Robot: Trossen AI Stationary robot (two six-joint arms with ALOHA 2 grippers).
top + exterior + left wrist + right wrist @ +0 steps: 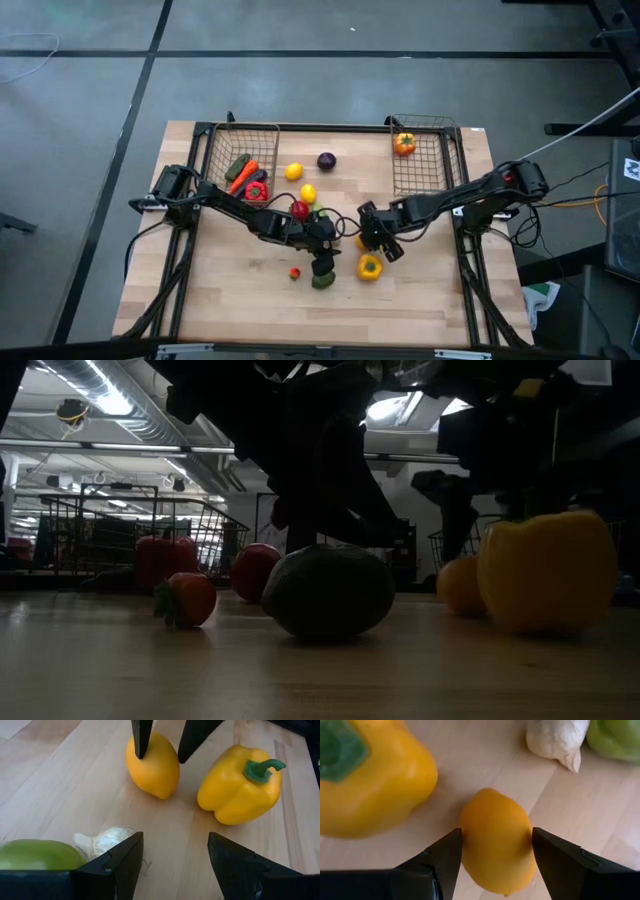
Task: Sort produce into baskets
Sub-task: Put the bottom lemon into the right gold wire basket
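Right claw (496, 851) straddles the orange lemon (497, 840), fingers just about touching, lined up to grab; left claw (175, 857) gapes empty nearby.

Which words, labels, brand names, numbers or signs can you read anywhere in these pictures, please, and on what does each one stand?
None can be read.
There is no lettering on the yellow bell pepper, the lemon, the garlic bulb or the wire baskets.
A small white tag with dark marks sits at the right edge of the high view: too small to read.
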